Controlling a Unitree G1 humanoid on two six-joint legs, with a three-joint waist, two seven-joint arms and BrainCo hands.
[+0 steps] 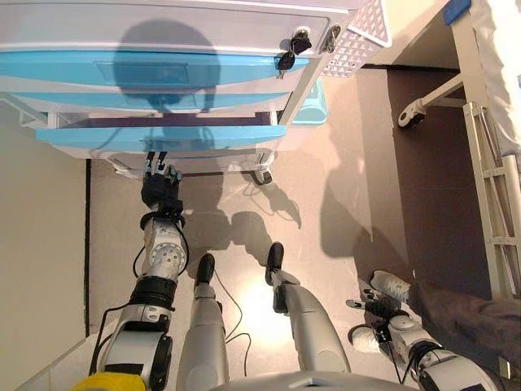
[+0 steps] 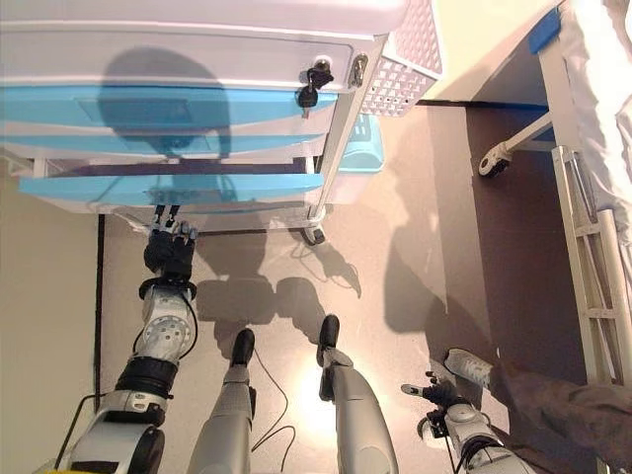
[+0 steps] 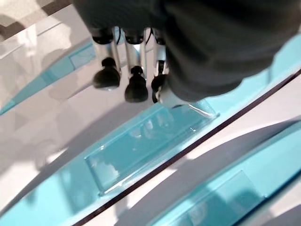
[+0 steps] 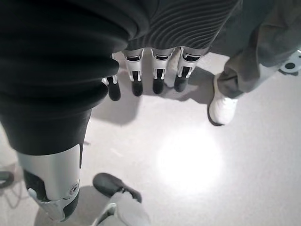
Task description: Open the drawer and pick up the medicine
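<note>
A white cart carries several blue-fronted drawers (image 1: 163, 137). One front has a clear plastic handle (image 3: 141, 150) and a dark gap above it. My left hand (image 1: 160, 191) reaches up to that front. Its fingers (image 3: 136, 87) are mostly closed, their dark tips right at the handle's edge, pulling the drawer open. No medicine shows in any view. My right hand (image 1: 383, 314) hangs low at my right side, its fingers (image 4: 158, 75) relaxed and empty above the floor.
Keys (image 1: 295, 45) hang from a lock on the top drawer. A white perforated basket (image 1: 358, 37) is on the cart's right side, a light blue bin (image 1: 313, 106) below it. A person's white shoe (image 1: 391, 285) is beside my right hand. A bed frame (image 1: 496, 204) stands at the right.
</note>
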